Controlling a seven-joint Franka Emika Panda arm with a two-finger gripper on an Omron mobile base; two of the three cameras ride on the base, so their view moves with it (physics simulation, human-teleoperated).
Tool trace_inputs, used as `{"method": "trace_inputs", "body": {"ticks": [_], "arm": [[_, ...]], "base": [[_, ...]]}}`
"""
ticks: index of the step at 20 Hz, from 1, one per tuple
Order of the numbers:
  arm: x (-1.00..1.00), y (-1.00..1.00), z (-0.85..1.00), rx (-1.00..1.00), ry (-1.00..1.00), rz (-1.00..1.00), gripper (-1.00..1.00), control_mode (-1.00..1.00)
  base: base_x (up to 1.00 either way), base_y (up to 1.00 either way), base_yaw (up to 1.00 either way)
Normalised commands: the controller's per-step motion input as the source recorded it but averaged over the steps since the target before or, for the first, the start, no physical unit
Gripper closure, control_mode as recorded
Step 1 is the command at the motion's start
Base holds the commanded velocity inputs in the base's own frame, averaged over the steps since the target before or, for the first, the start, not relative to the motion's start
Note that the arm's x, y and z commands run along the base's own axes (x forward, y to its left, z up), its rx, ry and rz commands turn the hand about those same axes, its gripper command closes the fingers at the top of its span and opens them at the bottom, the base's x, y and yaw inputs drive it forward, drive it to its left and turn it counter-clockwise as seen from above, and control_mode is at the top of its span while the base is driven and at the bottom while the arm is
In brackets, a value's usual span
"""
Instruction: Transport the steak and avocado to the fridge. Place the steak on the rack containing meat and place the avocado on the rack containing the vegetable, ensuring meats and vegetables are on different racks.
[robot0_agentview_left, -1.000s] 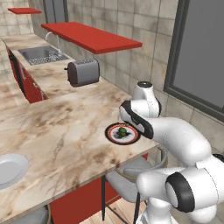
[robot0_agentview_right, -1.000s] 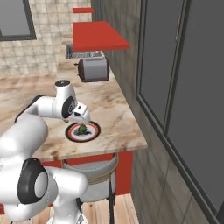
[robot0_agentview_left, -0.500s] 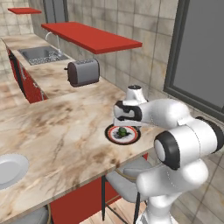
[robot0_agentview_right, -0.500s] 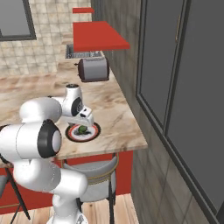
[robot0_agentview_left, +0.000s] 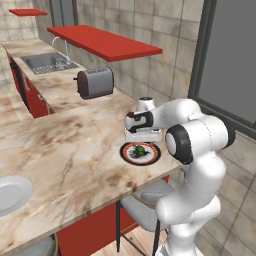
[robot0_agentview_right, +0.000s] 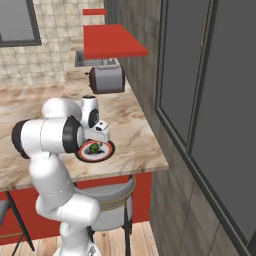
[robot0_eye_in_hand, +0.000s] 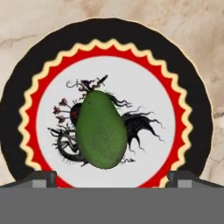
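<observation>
A dark green avocado (robot0_eye_in_hand: 100, 129) lies in the middle of a round plate (robot0_eye_in_hand: 113, 30) that has a black rim, a red zigzag ring and a white centre. The plate (robot0_agentview_left: 126, 155) (robot0_agentview_right: 107, 151) sits on the marble counter near its front corner, with the avocado (robot0_agentview_left: 140, 149) (robot0_agentview_right: 93, 148) on it. My gripper (robot0_eye_in_hand: 112, 177) (robot0_agentview_left: 142, 139) (robot0_agentview_right: 98, 136) hangs straight above the avocado, pointing down. It is open, one fingertip on each side, touching nothing. The steak is out of view. Dark grey windows are set in the wall on the right; I cannot tell where the fridge is. Its racks are hidden.
A grey toaster (robot0_agentview_left: 95, 82) (robot0_agentview_right: 106, 79) stands farther back on the counter, under a red shelf (robot0_agentview_left: 105, 42). A sink (robot0_agentview_left: 47, 61) lies beyond it. An empty white plate (robot0_agentview_left: 12, 194) sits at the near left. A grey stool (robot0_agentview_left: 145, 205) (robot0_agentview_right: 107, 192) stands below the counter edge.
The arm has shifted a little and brought the gripper over the plate, just above the avocado. The gripper stays open. Plate and avocado have not moved.
</observation>
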Motion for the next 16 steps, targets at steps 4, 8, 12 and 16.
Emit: {"method": "trace_inputs", "body": {"ticks": [4, 8, 12, 16], "arm": [[0.41, 0.02, -0.30, 0.00, 0.11, 0.00, -1.00, -1.00], [0.12, 0.00, -0.32, 0.00, 0.14, 0.00, -1.00, -1.00], [-0.02, 0.00, -0.11, 0.00, 0.13, 0.00, -1.00, -1.00], [-0.08, 0.03, 0.00, 0.00, 0.04, 0.00, -1.00, -1.00]], "base": [[0.00, 0.00, 0.00], [0.00, 0.00, 0.00], [0.00, 0.00, 0.00], [0.00, 0.00, 0.00]]}}
